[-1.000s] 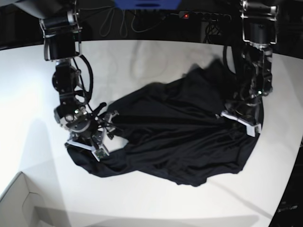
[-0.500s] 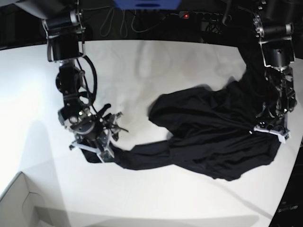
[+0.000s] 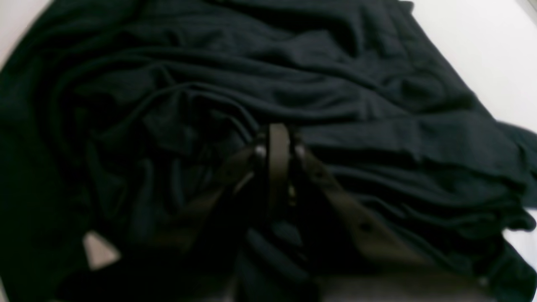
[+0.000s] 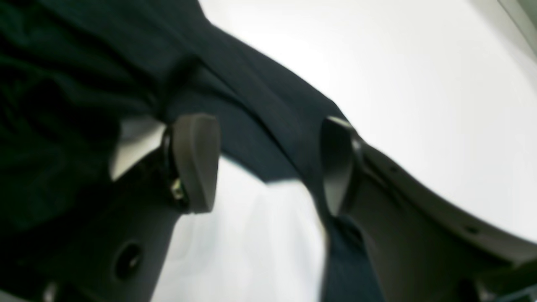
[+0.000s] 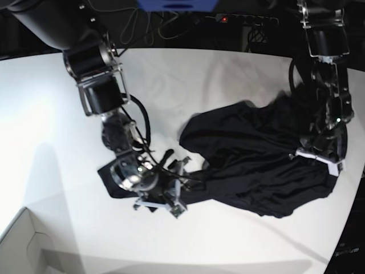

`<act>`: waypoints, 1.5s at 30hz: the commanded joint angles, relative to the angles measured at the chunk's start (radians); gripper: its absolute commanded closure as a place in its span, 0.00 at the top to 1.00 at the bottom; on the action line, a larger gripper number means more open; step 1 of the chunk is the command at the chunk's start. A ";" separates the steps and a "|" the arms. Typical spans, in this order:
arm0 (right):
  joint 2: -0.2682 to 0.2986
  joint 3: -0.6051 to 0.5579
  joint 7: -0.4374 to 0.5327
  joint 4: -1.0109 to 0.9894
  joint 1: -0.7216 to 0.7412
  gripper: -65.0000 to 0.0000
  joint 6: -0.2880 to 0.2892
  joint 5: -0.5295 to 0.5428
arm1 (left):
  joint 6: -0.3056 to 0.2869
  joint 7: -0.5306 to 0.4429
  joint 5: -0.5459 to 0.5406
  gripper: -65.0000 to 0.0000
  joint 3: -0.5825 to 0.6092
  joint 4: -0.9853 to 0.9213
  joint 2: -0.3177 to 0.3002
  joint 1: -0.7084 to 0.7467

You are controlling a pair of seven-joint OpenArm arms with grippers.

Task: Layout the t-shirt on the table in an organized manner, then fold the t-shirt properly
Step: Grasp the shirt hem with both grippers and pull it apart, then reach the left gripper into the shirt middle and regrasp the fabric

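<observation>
The black t-shirt [image 5: 256, 162] lies bunched on the right half of the white table [image 5: 199, 80], with one sleeve trailing left. My left gripper [image 5: 322, 157] is at the shirt's right edge. In the left wrist view its fingers [image 3: 279, 142] are pressed together on a fold of the t-shirt [image 3: 335, 84]. My right gripper [image 5: 177, 184] stands open at the sleeve end. In the right wrist view the sleeve [image 4: 251, 113] runs across the gap between the two spread fingertips [image 4: 195, 163] and drapes against the right one, with the table [image 4: 419, 84] behind.
A white box corner [image 5: 23, 245] sits at the front left. A power strip [image 5: 245, 19] and cables lie beyond the table's back edge. The table's curved edge runs close past the shirt on the right [image 5: 356, 188].
The left gripper dragged the shirt to the right across the table, then eased slightly back. The right arm swung right and forward, following the trailing sleeve, its jaws still open.
</observation>
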 commanded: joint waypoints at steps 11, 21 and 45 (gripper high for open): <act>-0.071 0.010 0.315 -0.436 0.161 0.59 -0.008 0.009 | -0.008 -0.024 0.008 0.01 -0.004 0.024 0.024 0.138; -0.008 0.010 0.391 -0.526 0.155 0.36 -0.126 0.009 | -0.008 -0.032 0.008 0.01 -0.004 -0.070 0.026 0.143; 0.272 0.540 -0.106 0.215 -0.152 0.00 -0.129 0.009 | -0.005 -0.024 -0.003 0.01 0.145 -0.297 0.195 -0.310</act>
